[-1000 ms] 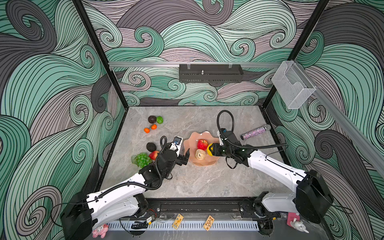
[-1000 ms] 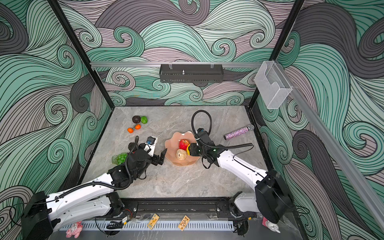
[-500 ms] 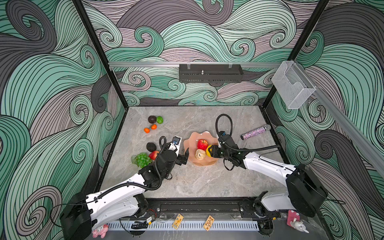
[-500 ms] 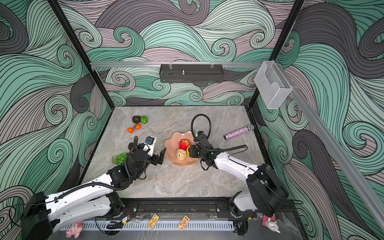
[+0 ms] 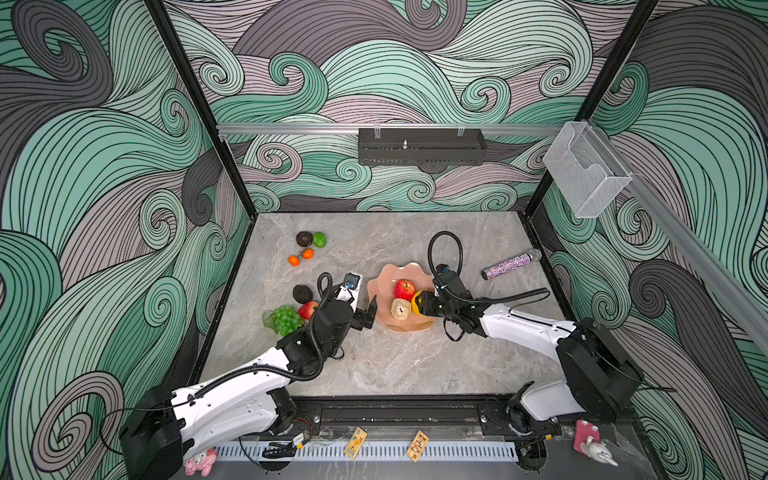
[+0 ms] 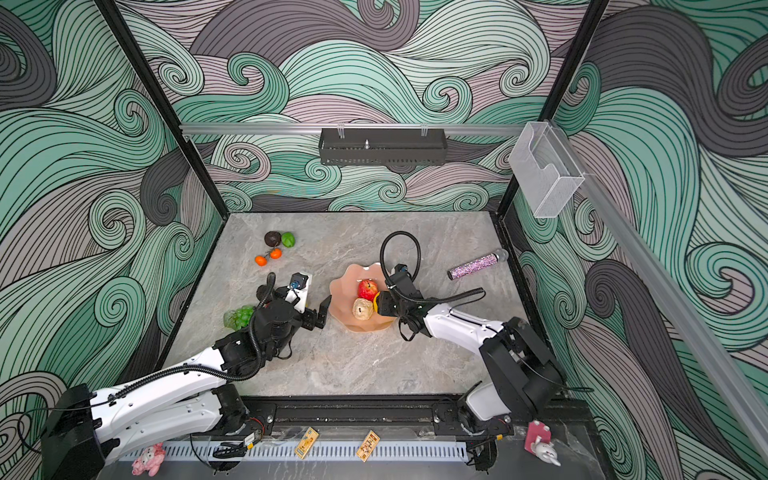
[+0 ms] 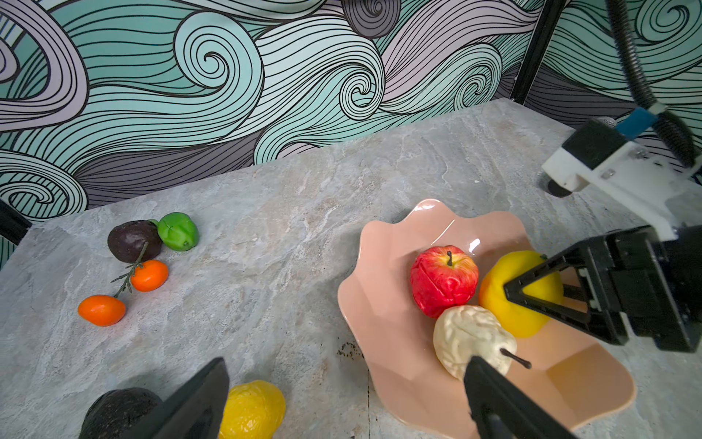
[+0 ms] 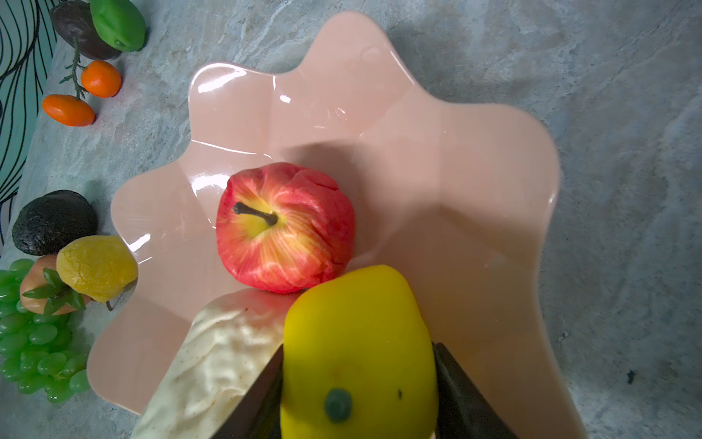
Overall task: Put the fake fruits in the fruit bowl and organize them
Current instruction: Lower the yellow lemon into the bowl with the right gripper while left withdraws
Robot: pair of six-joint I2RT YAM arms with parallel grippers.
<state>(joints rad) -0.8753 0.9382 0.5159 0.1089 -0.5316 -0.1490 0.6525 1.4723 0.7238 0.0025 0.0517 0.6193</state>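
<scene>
The smooth, glossy yellow fruit (image 8: 353,304) is low inside the shallow salmon-pink bowl (image 8: 456,171), just beside the streaked red apple (image 8: 285,228) and the wrinkled beige ball (image 8: 212,353). It is pinched on two sides between the black fingers of the right gripper (image 8: 358,347). The back half of the wavy-rimmed bowl is open and grey marbled table (image 5: 415,365) surrounds it, while the left gripper (image 5: 371,312) hangs spread wide and empty at the bowl's left rim.

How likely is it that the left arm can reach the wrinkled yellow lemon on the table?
Likely yes: the left gripper is open and empty, and the wrinkled lemon lies close beside its jaws, uncovered, though a dark avocado crowds it.
</scene>
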